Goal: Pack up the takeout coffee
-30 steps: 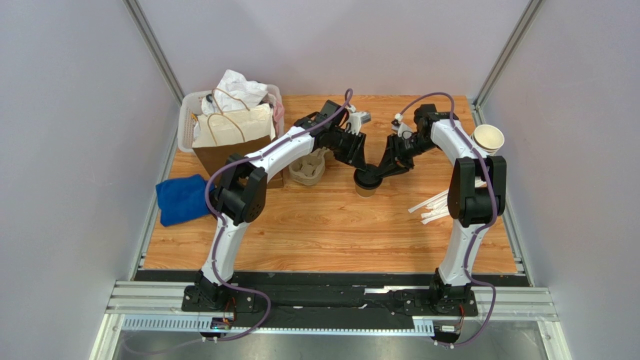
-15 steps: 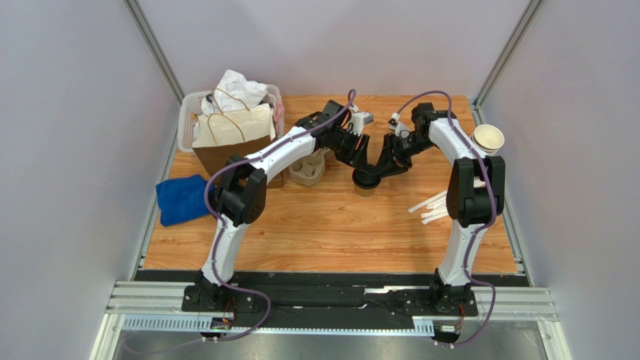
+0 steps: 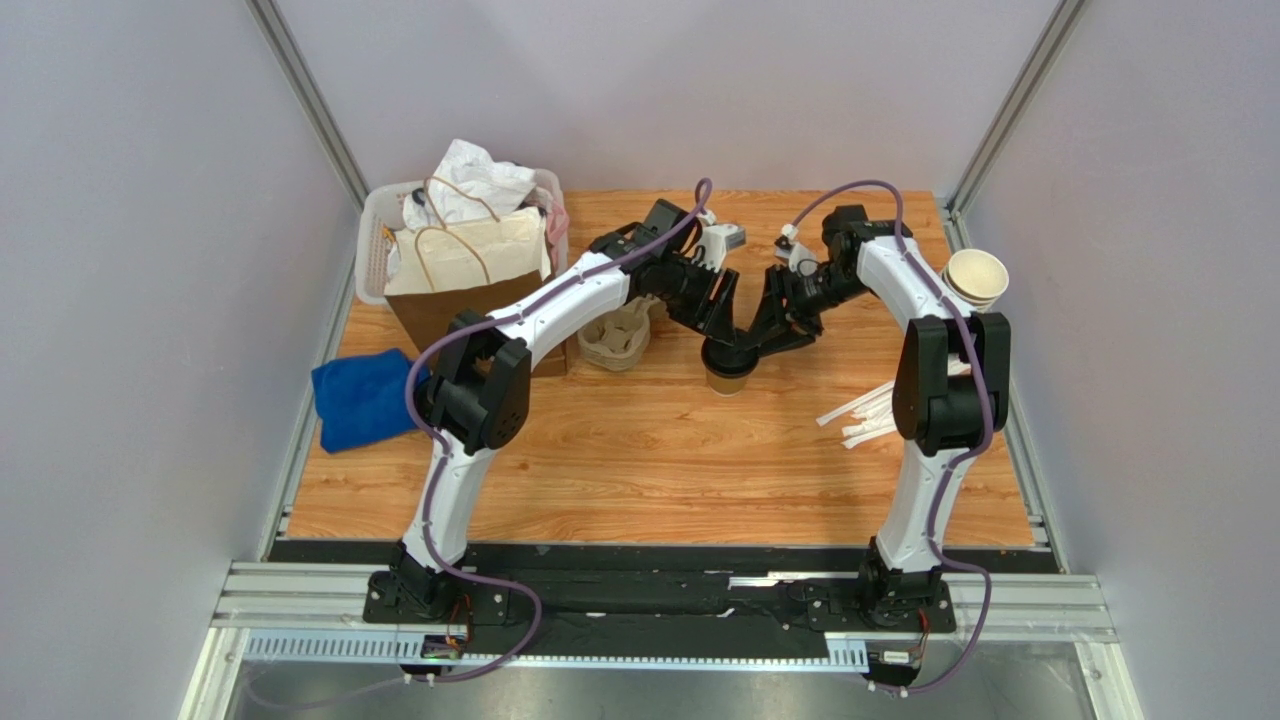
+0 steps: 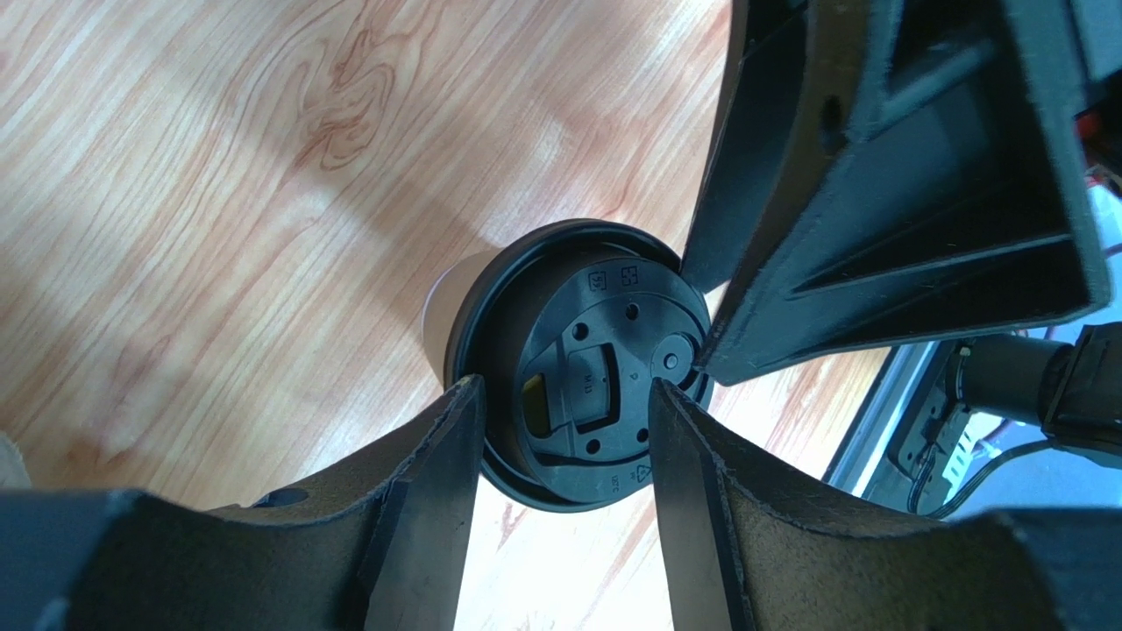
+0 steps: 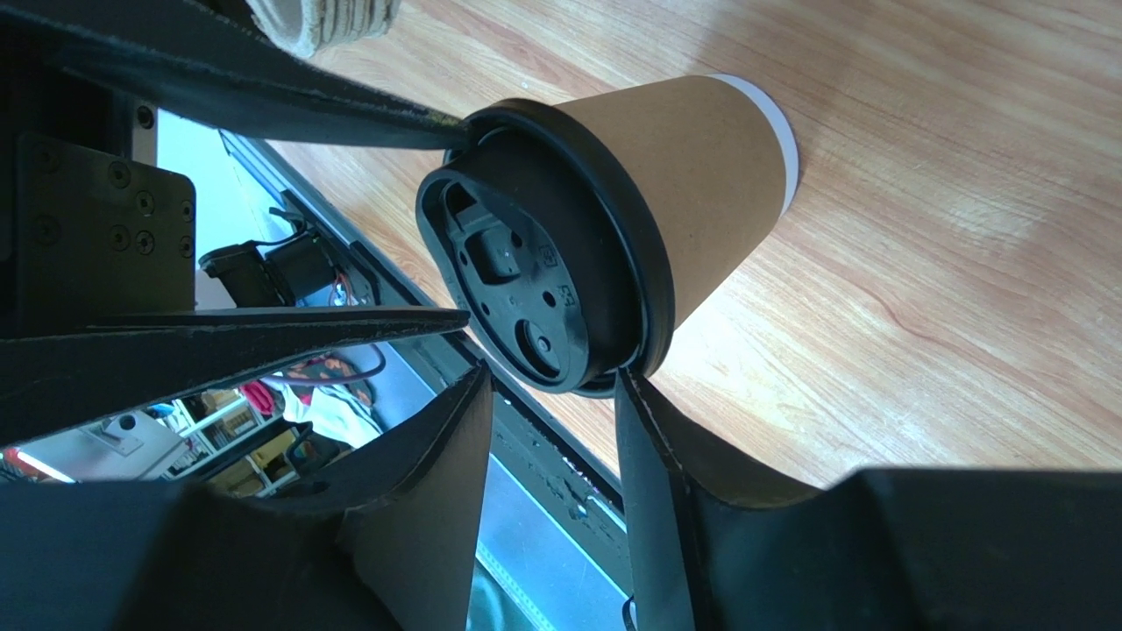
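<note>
At the left edge of the wooden tabletop lies a crumpled blue cloth. Behind it, in the far-left corner, a white plastic basket holds crumpled white paper. A brown paper bag stands against the basket, with a white bag with cord handles just behind it. Just right of the bags sits a grey-brown moulded cardboard cup carrier, partly hidden under the left arm.

Near the middle, towards the far side, the small tan paper takeout coffee cup stands upright on the tabletop, its round black plastic lid on top. Both claws meet over it. The left claw has its fingers spread apart. One tip is at the lid's edge and the other lies over its top face, and the claw is not clamped on the cup. The right claw reaches in from the opposite side, fingers likewise apart, tips at the lid's rim. Whether they press on it I cannot tell.

Further right, a loose bundle of thin white sticks lies on the tabletop beside the right arm. A cream lidless paper cup sits mouth up at the right edge.
</note>
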You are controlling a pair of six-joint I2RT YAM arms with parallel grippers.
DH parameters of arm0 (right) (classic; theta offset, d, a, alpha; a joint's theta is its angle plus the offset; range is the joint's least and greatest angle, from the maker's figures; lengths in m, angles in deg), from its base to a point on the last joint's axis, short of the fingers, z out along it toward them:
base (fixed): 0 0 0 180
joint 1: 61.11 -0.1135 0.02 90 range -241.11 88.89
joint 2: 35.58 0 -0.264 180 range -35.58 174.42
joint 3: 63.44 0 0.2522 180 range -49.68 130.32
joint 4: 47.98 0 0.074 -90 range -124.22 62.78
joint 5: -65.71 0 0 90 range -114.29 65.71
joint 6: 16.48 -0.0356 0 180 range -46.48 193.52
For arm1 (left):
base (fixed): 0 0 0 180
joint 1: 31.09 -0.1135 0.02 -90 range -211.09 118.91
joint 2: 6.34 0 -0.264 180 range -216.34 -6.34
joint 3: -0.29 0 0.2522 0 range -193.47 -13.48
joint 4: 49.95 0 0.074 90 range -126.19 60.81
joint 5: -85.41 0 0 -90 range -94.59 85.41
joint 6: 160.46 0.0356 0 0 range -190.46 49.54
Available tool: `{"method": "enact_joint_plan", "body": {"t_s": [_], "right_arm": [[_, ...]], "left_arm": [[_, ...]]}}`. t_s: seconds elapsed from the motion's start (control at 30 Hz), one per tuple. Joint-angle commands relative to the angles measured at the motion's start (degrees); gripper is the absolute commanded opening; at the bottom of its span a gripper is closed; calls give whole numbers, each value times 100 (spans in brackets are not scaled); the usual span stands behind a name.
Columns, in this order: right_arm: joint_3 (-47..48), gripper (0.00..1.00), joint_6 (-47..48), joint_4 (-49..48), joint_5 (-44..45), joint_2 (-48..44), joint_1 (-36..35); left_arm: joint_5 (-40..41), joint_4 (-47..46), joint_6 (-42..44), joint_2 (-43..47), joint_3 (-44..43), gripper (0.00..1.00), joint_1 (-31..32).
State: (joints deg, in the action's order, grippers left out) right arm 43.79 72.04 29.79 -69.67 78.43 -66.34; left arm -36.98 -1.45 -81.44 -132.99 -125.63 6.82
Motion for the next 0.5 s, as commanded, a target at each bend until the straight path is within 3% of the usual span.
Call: {"method": "enact_joint_plan", "body": {"t_s": [0.0, 0.47], "right_arm": [[189, 44, 130, -11, -313, -389, -22], [172, 55, 332, -46, -41, -907, -39]], "left_arm": [[92, 50, 132, 457, -78, 59, 15], [83, 15, 202, 694, -157, 65, -3]]}}
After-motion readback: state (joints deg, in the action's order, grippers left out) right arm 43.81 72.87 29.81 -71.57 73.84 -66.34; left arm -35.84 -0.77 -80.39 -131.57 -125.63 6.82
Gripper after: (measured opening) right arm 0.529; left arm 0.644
